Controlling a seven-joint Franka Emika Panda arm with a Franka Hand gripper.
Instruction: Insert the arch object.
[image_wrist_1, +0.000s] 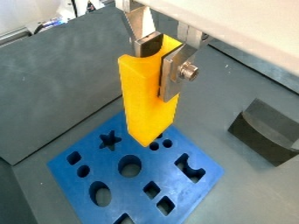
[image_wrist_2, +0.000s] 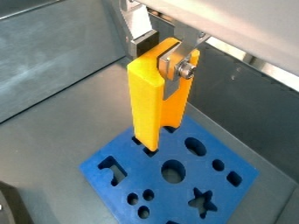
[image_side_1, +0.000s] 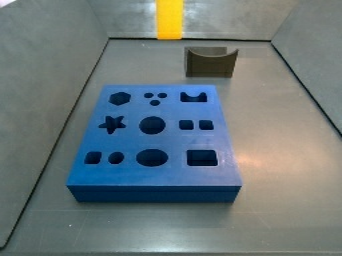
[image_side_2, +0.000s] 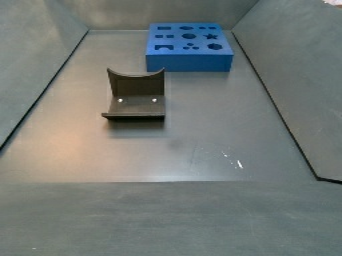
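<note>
Gripper (image_wrist_1: 167, 54): clamped on upper end of arch object (image_wrist_1: 147, 96), hanging upright above blue board (image_wrist_1: 135, 171) in both wrist views. Arch object: long yellow-orange bar, judged rigid, light, smooth-faced, possibly slippery. Best hold: flat sides near top, lower end free. Dark scooped block (image_side_1: 210, 61): on floor, apart from board.

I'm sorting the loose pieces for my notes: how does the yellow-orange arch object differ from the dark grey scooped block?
The arch object is bright yellow-orange; the scooped block is dark olive-grey.
The arch object is a long, narrow bar; the block is wider and squat, with a curved scoop.
The arch object hangs upright in the gripper above the blue board; the block rests on the floor, apart from the board.
Neither is inserted in the board.
</note>
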